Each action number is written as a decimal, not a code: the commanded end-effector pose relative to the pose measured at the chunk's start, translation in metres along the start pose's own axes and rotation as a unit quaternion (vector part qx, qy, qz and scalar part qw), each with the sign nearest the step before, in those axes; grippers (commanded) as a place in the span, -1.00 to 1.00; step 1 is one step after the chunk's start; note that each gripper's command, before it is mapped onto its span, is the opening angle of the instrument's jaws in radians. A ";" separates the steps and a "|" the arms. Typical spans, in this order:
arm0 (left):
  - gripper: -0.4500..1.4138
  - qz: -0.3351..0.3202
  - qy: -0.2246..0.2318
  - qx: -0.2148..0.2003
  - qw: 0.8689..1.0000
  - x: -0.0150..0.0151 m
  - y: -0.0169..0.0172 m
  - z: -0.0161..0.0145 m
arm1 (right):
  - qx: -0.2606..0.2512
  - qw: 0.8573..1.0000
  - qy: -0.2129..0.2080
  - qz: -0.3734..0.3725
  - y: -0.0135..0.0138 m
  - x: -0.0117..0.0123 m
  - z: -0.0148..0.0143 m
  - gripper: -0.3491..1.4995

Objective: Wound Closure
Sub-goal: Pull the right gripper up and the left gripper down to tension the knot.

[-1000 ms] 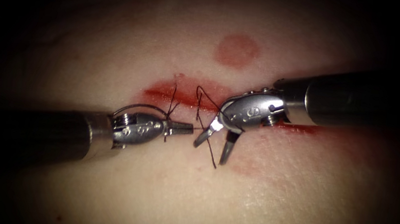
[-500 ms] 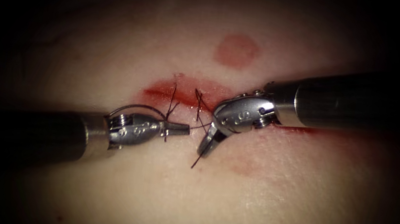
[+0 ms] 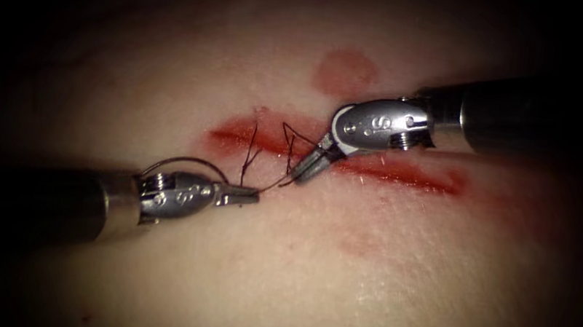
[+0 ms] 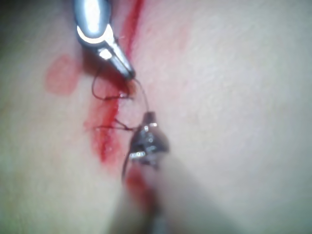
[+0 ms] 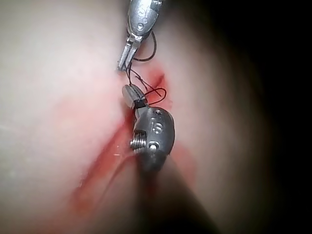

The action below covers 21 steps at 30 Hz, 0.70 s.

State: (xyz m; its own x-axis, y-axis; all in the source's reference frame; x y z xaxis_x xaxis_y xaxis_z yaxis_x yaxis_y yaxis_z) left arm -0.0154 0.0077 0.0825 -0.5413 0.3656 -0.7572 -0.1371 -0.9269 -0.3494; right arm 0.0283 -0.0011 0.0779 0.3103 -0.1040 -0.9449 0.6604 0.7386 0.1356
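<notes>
Pale tissue [image 3: 379, 298] lies under me, its red cut [image 3: 393, 173] running left to right. My left tool [image 3: 247, 196] pinches the thread [image 3: 271, 184] just near of the cut; my right tool [image 3: 303, 168] clamps the same strand at the cut. I judge it fine, limp, slippery, best gripped close to the stitches. I see a curved needle at my left tool. Markings on the tools are unreadable.

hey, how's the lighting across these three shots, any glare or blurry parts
Endoscope view: bright middle over the cut, dark vignette swallowing both shafts. Left wrist view: strong glare on the right tool, the left tool soft and out of focus. Right wrist view: one side in deep shadow, thread fairly crisp.
</notes>
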 end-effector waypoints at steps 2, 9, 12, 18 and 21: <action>-1.00 0.001 -0.001 0.000 1.000 -0.0007 0.0013 0.0001 | -0.030 0.999 0.014 0.027 0.0009 -0.0034 0.0008 -1.00; -1.00 0.002 -0.003 0.004 1.000 -0.0004 0.0041 0.0000 | -0.072 0.995 0.015 0.067 0.0017 -0.0069 0.0015 -1.00; -1.00 0.003 -0.002 0.002 1.000 -0.0001 0.0055 0.0001 | -0.083 0.994 0.008 0.074 0.0019 -0.0078 0.0018 -1.00; -1.00 0.006 -0.001 -0.001 1.000 0.0001 0.0076 -0.0007 | -0.109 0.990 0.004 0.088 0.0029 -0.0097 0.0012 -1.00; -1.00 0.010 -0.001 -0.009 1.000 -0.0007 0.0083 -0.0025 | -0.123 0.988 -0.005 0.095 0.0039 -0.0111 0.0003 -1.00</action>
State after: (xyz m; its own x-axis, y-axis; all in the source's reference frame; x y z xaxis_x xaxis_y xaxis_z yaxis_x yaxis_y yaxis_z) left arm -0.0131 0.0002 0.0780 -0.5509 0.3430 -0.7608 -0.1126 -0.9339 -0.3394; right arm 0.0271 0.0029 0.0883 0.4243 0.0489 -0.9042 0.3933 0.8895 0.2326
